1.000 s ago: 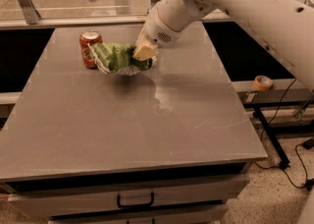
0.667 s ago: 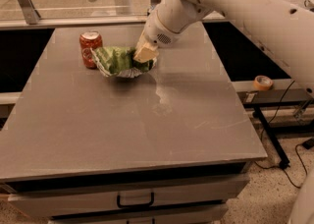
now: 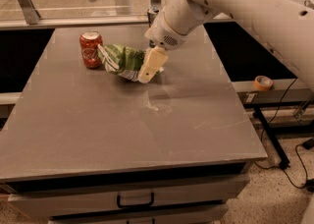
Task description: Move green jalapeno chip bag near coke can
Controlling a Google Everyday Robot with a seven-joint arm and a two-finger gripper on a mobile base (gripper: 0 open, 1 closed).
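The green jalapeno chip bag (image 3: 119,57) lies crumpled on the grey table (image 3: 127,129) at the back left. Its left end is right beside the red coke can (image 3: 91,49), which stands upright. My gripper (image 3: 150,66) is at the bag's right end, touching or overlapping it just above the table top. The white arm reaches in from the upper right. The part of the bag behind the gripper is hidden.
A dark can (image 3: 153,11) stands behind the arm at the table's back edge. A roll of tape (image 3: 263,82) sits on a ledge to the right. A drawer handle (image 3: 135,201) is below the front edge.
The gripper has shifted a little at the bag's right end. The bag has shifted slightly to the right, and the can has stayed where it was.
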